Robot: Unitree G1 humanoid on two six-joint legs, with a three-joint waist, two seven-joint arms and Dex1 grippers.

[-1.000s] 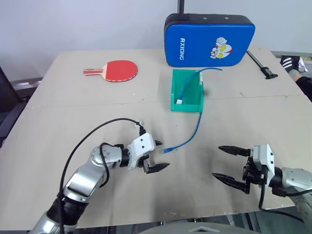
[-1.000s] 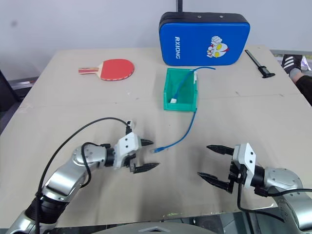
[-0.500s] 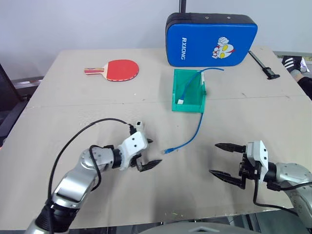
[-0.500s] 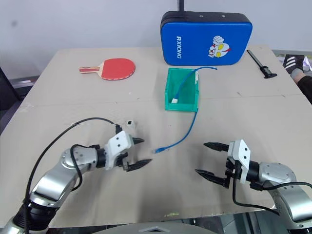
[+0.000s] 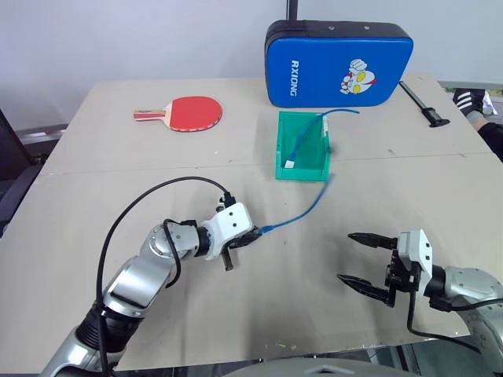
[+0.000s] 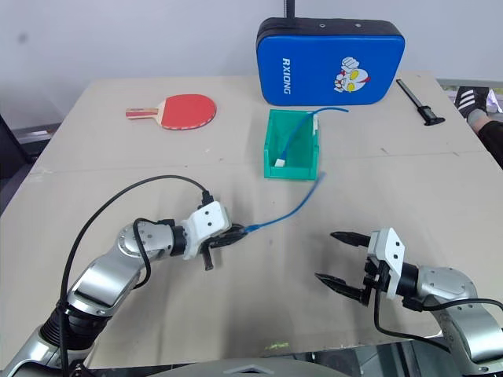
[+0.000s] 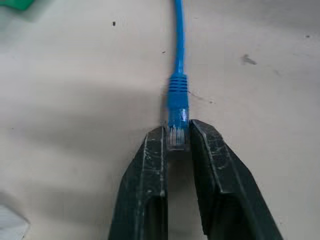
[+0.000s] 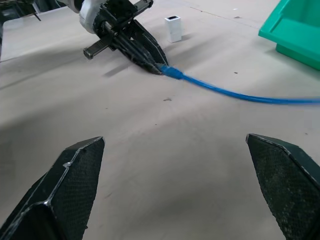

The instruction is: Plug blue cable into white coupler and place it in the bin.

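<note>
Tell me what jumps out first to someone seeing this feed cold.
The big blue padded case at the table's far edge, with the green bin just in front of it. From the bin, the blue cable runs toward the robot, its plug pinched in the shut left end effector. The right end effector hangs wide open near the front edge.

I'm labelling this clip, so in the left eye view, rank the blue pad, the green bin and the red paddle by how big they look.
1. Blue pad
2. Green bin
3. Red paddle, though it looks nearly as big as the bin
</note>
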